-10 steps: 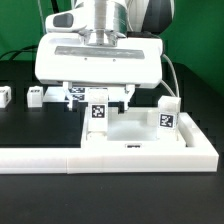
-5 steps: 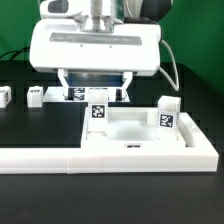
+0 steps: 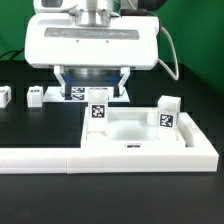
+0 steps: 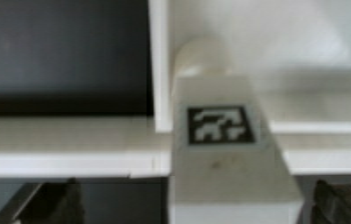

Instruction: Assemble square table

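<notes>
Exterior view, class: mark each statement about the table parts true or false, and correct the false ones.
1. The pincer is open and holds nothing. True.
2. Every leg is already on the tabletop. False: a loose leg lies on the black table, at the exterior view's left.
3. The tagged leg below the pincer stands upright. True.
4. The tabletop lies well clear of the barrier. False: it sits against the white barrier.

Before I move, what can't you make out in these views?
- Exterior view: the gripper and the near upright leg hide most of the marker board.
- Exterior view: the frame edge cuts off the leftmost loose leg.
- Wrist view: blur; where the tagged leg meets the tabletop is unclear.
</notes>
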{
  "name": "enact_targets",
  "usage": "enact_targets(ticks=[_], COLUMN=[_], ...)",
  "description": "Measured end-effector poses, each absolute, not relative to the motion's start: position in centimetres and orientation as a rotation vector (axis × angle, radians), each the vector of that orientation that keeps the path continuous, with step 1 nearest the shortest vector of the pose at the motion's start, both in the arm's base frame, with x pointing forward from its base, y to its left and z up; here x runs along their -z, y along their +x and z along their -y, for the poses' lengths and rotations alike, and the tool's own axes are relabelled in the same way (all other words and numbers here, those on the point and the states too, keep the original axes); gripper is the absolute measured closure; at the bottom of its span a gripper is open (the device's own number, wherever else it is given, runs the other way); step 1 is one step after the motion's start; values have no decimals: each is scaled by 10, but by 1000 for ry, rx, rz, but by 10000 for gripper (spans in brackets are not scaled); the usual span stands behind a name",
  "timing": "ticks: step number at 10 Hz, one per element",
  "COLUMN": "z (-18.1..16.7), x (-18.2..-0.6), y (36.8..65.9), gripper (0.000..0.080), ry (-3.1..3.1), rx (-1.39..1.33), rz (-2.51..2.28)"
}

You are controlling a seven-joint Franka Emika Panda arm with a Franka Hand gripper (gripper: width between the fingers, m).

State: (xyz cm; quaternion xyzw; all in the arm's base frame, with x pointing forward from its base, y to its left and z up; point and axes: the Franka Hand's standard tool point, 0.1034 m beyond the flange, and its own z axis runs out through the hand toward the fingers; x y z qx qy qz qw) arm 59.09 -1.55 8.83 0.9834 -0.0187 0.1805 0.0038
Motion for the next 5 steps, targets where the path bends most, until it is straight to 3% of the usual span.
enact_targets(ticks=[3,5], z=[11,12], x=[-86,-85], y=[592,595], gripper=[151,151], ry=[3183,3186], rx=[-221,-205], rz=[59,57])
